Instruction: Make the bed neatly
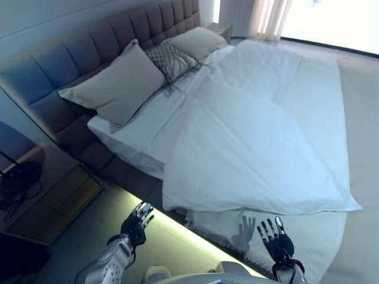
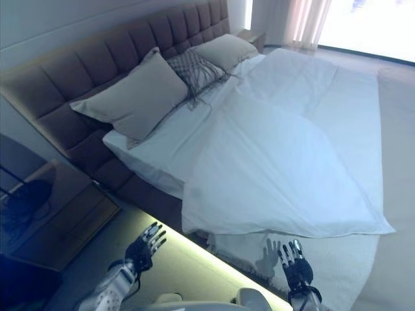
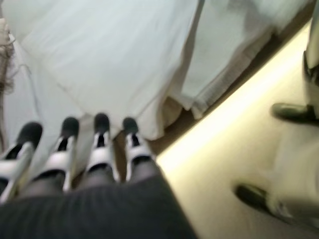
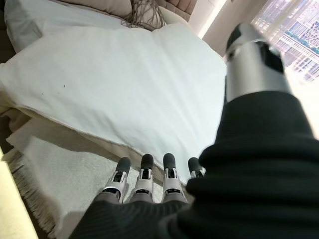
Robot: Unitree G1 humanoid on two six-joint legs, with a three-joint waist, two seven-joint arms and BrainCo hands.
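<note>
A white duvet (image 1: pixel 260 136) lies askew over the bed, its near edge hanging off the side and its top corner folded back, baring the white sheet (image 1: pixel 145 127) below the pillows. Two beige pillows (image 1: pixel 115 89) (image 1: pixel 198 41) and a patterned cushion (image 1: pixel 172 59) lean on the padded headboard (image 1: pixel 65 53). My left hand (image 1: pixel 137 223) is open in the air beside the bed's side, apart from the duvet. My right hand (image 1: pixel 277 239) is open with spread fingers above a cream fringed blanket (image 1: pixel 308 242) that hangs below the duvet edge. Neither hand holds anything.
A wooden bedside table (image 1: pixel 50 195) stands at the left with a dark lamp base (image 1: pixel 18 177) on it. A lit strip (image 1: pixel 189 234) runs along the bed's base. Bright curtained windows (image 1: pixel 272 18) lie beyond the bed's far side.
</note>
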